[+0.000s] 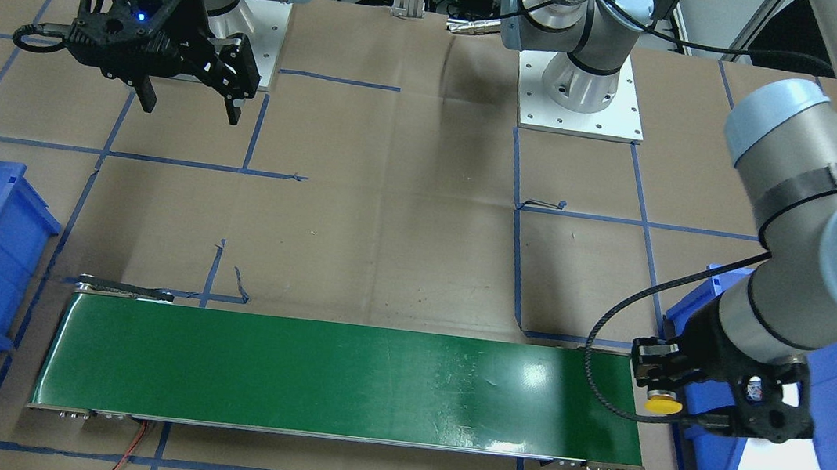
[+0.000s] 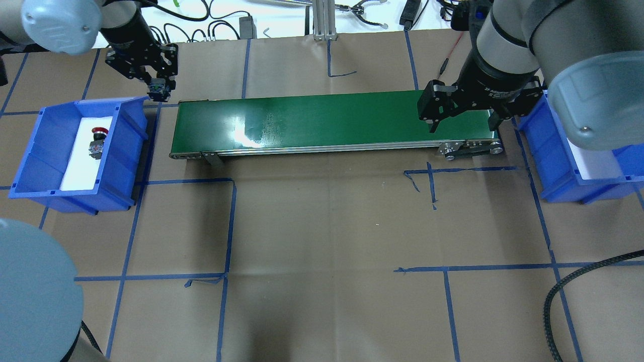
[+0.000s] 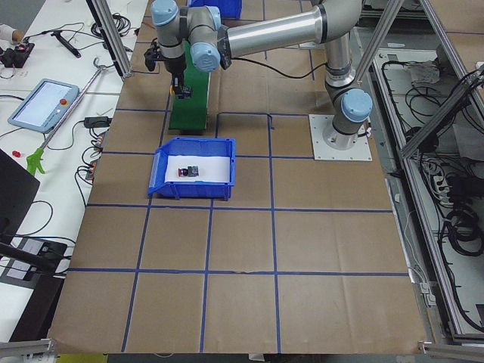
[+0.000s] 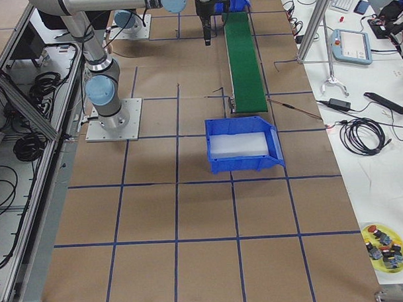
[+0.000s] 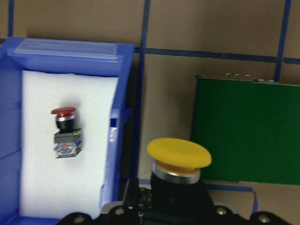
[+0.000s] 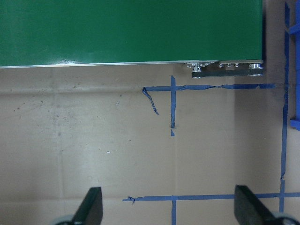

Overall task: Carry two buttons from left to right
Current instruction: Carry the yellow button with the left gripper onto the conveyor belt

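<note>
My left gripper (image 1: pixel 655 386) holds the yellow button (image 5: pixel 178 153), seemingly by its body; right gripper (image 1: pixel 191 111) fingers wide, belt (image 6: pixel 131 30) ahead.

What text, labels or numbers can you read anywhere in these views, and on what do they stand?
White print on the black collar above the right claw: too blurred to read.
Pendant screen on the side bench: too small to read.
Yellow button in the left claw: no marking shows.
The red button in the bin: no marking shows.
No other text is legible.
</note>
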You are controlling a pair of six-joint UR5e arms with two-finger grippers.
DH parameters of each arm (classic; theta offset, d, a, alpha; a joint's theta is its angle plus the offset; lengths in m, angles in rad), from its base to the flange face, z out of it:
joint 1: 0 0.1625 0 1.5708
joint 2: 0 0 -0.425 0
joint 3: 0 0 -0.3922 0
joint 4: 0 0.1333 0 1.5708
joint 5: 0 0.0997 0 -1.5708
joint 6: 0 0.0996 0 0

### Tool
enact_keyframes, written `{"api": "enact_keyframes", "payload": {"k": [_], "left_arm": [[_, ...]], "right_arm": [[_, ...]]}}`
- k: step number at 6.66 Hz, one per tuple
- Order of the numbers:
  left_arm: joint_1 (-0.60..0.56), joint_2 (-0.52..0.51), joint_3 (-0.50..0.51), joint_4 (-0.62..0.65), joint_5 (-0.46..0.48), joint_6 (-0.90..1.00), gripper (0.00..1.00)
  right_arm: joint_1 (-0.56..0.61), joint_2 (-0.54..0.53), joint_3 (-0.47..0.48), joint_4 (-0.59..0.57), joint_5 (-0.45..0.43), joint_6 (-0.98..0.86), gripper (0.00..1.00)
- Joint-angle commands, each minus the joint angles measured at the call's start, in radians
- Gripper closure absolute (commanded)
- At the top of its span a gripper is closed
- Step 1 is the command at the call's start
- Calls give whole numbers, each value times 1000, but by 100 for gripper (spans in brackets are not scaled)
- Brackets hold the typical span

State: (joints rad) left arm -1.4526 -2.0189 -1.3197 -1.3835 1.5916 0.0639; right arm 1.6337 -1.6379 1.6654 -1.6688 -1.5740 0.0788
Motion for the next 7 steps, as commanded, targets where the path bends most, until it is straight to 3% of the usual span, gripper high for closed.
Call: {"api": "enact_keyframes", "payload": {"k": [1, 5, 7], "left_arm": [[-63, -76, -45, 104, 1, -51, 100], [-71, -81, -199, 317, -7, -50, 100], [-72, -93, -208, 324, -7, -55, 100]], "right_arm": [[0, 9, -3, 1, -1, -2, 0], [-2, 10, 0, 0, -3, -4, 0], [-3, 10, 0, 0, -5, -4, 0]]}}
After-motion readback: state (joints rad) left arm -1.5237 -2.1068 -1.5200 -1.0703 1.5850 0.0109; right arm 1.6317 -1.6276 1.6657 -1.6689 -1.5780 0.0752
